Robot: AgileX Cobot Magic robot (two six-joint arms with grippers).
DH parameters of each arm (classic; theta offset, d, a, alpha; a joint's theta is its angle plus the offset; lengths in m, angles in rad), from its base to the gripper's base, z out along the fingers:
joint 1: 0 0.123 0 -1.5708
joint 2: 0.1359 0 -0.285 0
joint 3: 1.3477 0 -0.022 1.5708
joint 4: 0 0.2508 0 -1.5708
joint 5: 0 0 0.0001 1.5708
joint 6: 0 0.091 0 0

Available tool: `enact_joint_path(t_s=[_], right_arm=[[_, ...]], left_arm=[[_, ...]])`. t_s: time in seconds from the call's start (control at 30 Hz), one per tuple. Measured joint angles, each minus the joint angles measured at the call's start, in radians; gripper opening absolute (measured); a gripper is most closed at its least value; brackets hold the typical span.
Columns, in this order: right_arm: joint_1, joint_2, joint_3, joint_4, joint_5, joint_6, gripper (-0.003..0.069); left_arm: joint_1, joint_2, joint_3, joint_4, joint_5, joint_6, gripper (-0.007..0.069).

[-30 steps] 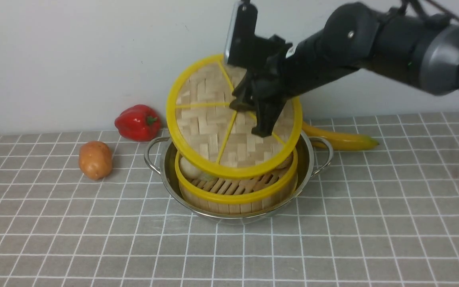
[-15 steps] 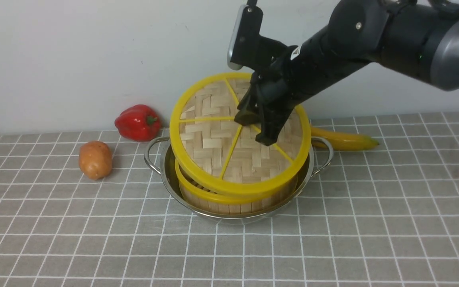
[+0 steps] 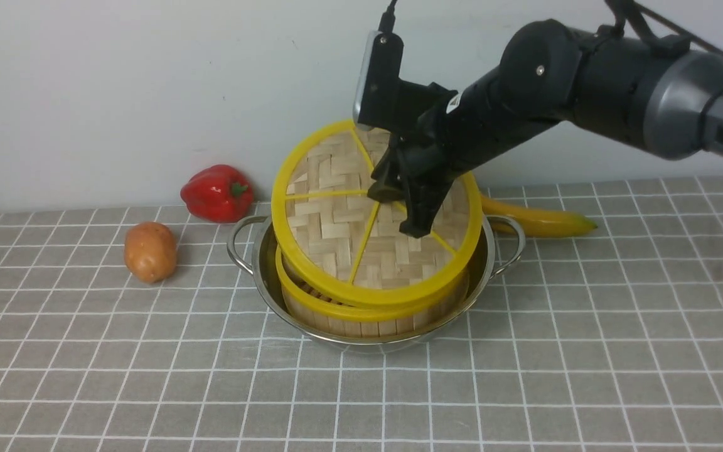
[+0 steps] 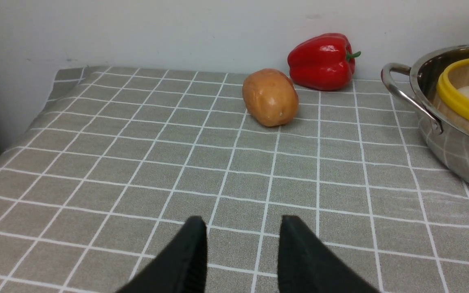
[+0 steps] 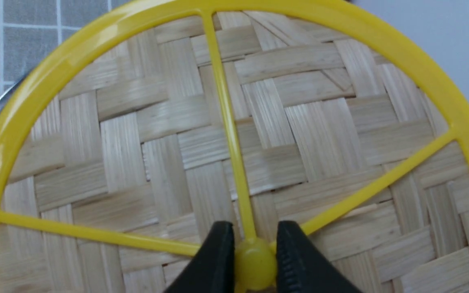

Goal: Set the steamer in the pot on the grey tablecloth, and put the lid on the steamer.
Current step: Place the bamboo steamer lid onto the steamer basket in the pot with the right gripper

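Observation:
The steamer point(image 3: 368, 319) sits inside the pot point(image 3: 260, 263) on the grey tablecloth point(image 3: 587, 351). Over it the lid point(image 3: 336, 232) is tilted: its near edge lies by the steamer's front rim and its far edge is raised. My right gripper point(image 3: 399, 207) is shut on the lid's small yellow hub point(image 5: 255, 264); in the right wrist view the right gripper point(image 5: 255, 226) has a finger on each side of that hub. My left gripper point(image 4: 242, 220) hangs open over bare cloth, left of the pot point(image 4: 421, 77), with nothing between its fingers.
A potato point(image 3: 150, 252) and a red pepper point(image 3: 217, 193) lie left of the pot, near the back wall. A banana point(image 3: 537, 220) lies behind the pot on the right. The cloth's left edge point(image 4: 51, 87) drops off beside the wall.
My right gripper has brought the lid down from a steep tilt to a flatter one close over the steamer, hiding the steamer's inside. The left gripper has not visibly changed.

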Motion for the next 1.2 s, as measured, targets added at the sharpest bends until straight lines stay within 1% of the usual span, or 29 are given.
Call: enact_joint_path(t_s=[0.43, 0.6, 1.2], right_arm=[[0.000, 0.001, 0.000, 0.004, -0.001, 0.000, 0.0146], [0.000, 0.013, 0.000, 0.025, -0.002, -0.001, 0.0146], [0.000, 0.030, 0.000, 0.026, -0.020, -0.070, 0.0146]], left_arm=[[0.000, 0.000, 0.000, 0.000, 0.000, 0.000, 0.0243], [0.000, 0.000, 0.000, 0.000, 0.000, 0.000, 0.0243], [0.000, 0.000, 0.000, 0.000, 0.000, 0.000, 0.0243]])
